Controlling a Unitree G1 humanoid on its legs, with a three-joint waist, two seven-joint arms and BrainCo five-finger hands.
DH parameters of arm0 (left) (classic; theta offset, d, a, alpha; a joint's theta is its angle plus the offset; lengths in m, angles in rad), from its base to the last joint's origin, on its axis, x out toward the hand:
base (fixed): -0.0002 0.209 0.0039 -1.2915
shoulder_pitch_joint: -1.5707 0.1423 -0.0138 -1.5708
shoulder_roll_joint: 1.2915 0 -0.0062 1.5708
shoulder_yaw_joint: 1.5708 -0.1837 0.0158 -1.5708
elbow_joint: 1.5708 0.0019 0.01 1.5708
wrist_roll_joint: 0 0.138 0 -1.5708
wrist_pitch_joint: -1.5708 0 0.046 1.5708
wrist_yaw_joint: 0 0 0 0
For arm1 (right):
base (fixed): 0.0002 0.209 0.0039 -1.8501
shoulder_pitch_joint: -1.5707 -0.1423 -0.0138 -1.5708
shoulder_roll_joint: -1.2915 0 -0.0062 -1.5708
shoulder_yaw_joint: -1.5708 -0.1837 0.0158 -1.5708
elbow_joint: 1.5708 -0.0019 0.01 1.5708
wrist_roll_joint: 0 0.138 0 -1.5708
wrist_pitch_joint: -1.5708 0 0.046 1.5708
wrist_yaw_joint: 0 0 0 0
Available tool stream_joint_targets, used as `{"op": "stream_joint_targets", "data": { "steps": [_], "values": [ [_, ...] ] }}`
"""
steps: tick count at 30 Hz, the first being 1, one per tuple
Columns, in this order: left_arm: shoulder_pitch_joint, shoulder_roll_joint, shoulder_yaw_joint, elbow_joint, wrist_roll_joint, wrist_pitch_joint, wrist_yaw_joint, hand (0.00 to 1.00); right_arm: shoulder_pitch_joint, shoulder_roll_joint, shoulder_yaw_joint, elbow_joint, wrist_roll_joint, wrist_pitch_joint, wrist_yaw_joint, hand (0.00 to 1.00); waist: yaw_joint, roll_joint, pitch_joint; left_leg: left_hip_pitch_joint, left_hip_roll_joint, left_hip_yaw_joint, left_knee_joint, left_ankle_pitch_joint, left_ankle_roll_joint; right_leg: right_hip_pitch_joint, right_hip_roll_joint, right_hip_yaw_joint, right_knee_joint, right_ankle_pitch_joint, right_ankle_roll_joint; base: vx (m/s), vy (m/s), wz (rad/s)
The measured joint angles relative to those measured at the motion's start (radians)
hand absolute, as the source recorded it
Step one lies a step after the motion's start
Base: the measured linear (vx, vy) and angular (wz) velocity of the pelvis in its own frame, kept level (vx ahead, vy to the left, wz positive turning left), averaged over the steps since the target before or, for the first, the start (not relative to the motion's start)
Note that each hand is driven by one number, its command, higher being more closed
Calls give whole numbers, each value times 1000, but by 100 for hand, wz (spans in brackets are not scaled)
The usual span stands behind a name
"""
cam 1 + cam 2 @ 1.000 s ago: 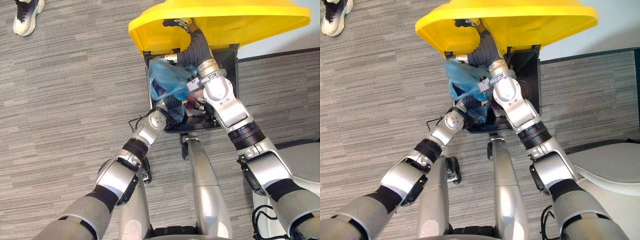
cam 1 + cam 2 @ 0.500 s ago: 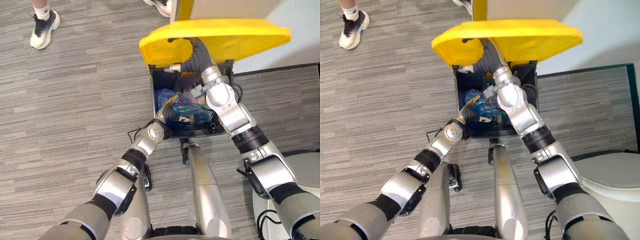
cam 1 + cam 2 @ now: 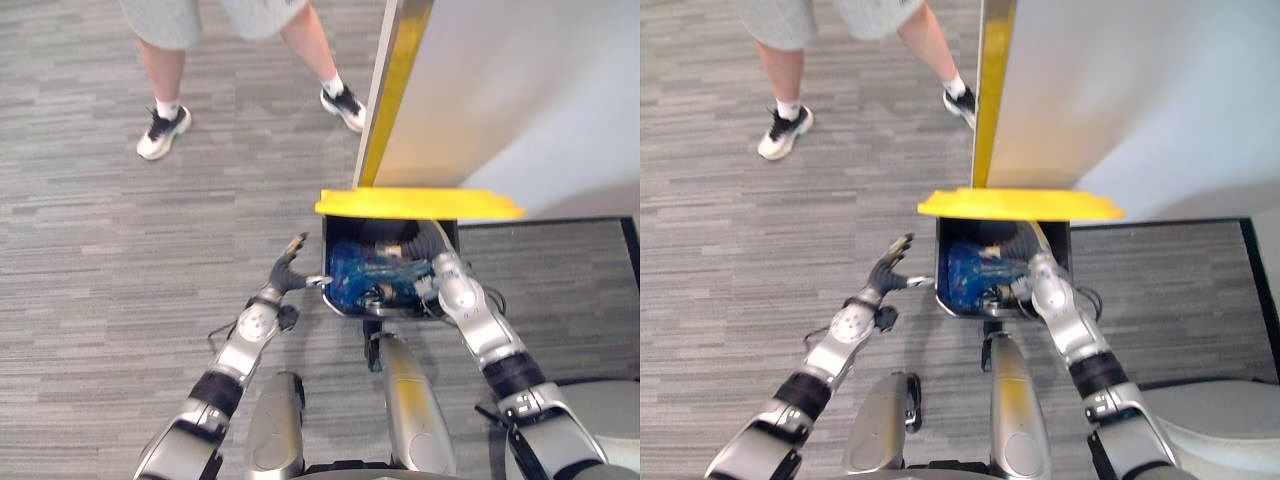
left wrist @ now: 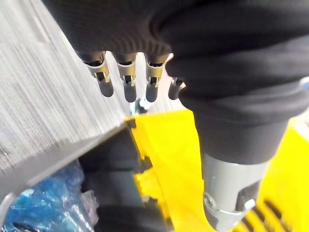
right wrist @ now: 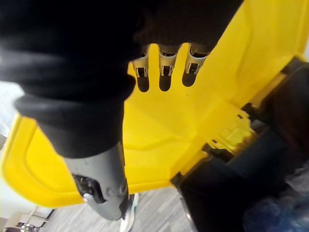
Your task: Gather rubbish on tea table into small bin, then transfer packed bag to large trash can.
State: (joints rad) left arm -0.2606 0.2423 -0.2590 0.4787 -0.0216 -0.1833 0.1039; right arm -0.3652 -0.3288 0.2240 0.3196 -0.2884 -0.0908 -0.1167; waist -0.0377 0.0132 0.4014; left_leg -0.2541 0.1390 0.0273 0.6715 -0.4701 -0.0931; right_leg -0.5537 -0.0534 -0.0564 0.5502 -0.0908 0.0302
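We see the blue bag [image 3: 362, 272] lying inside the large trash can [image 3: 327, 262], just to the right of our left hand [image 3: 289, 271]. This hand hovers released, fingers spread, above the grey carpet floor [image 3: 100, 260]. Our right hand [image 5: 162, 68] is under the yellow lid [image 3: 420, 204] (fingers straight, holding nothing). A person [image 3: 160, 132] stands beyond the left hand, near a grey wall panel [image 3: 500, 90].

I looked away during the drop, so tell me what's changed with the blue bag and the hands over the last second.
The blue bag went from being held up at the opening to lying down inside the large trash can. The left hand has left it and pulled back to the can's left side, fingers open. The right hand remains under the raised yellow lid, which stays open.
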Motion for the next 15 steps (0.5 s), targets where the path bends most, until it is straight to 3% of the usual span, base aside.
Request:
{"op": "stream_joint_targets", "data": {
  "steps": [8, 15],
  "values": [
    [251, -28, 78, -8, -75, -4, -55, 0, 136, 121, 3, 135, -84, -1, 82, 0, 6, 3, -94, 139, -5, 4, -117, 35, 2, 114, 3, 0, -59, 0, 0, 7, 1, 0],
    [324, -72, 213, 268, 5, 10, -82, 0, 199, 136, -32, 226, -117, 0, 100, 0, 16, -2, -145, 226, -20, -2, -187, 67, 4, 187, -12, -7, -83, -5, 8, -14, 6, 5]
  ]
}}
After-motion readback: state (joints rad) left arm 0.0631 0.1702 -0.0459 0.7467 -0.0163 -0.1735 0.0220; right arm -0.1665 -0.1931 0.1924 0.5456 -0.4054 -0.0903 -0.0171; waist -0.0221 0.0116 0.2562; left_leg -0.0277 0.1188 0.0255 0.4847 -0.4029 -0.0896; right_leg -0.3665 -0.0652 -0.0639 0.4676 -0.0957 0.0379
